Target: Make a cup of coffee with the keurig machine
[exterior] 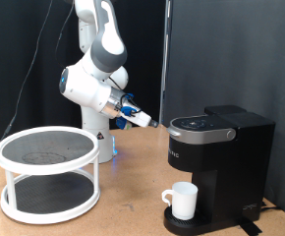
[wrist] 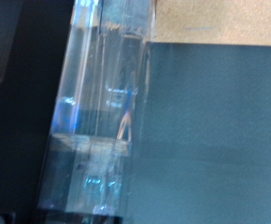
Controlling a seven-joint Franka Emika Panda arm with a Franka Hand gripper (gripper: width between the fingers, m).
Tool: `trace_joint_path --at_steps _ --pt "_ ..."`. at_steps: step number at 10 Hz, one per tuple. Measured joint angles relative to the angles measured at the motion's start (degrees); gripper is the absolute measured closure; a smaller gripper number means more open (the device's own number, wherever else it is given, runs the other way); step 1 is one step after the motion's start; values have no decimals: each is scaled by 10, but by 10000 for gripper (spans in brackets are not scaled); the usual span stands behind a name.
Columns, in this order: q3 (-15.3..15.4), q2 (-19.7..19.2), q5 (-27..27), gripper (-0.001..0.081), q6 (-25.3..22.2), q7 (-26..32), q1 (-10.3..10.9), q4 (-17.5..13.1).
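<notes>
Arm is up in the air, gripper [exterior: 145, 122] pointing toward the exterior view's right, its tip near the top front of the keurig [exterior: 219, 162] but apart from it. From the exterior view I can't tell whether the jaws are apart or together; too small and blurred. The wrist view shows only a clear, glassy, blue-tinted streak [wrist: 103, 103] running across a teal surface and a tan strip, so it's no help on the jaws, and I can't say what that streak is.

Keurig stands on the worktop [exterior: 123, 211] at the exterior view's right, lid down as far as I can see. Cup [exterior: 183, 200] sits on the drip tray under the spout, handle toward the exterior view's left, so cup placement looks done. A white two-tier round rack [exterior: 49, 173] stands at the exterior view's left, well apart from the machine. No pod is visible anywhere in these views.

Risks, as I judge them:
- Gripper comes in at an angle; a glancing push on the lid edge could shove the machine and slide the cup out from under the spout.
- Cup is light and loose on the tray, so any knock tips it.
- If something is held, a blind approach with this blurred wrist view could drop or jam it.
</notes>
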State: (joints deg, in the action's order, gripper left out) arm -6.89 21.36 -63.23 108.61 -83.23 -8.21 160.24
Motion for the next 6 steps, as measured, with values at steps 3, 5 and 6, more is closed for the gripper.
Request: trace_joint_path --at_steps 3,5,6 --pt "38 22 107 72 26 -36 0 -13" --pt "48 69 122 72 20 -39 0 -15" --pt "47 91 122 72 8 -39 0 -17"
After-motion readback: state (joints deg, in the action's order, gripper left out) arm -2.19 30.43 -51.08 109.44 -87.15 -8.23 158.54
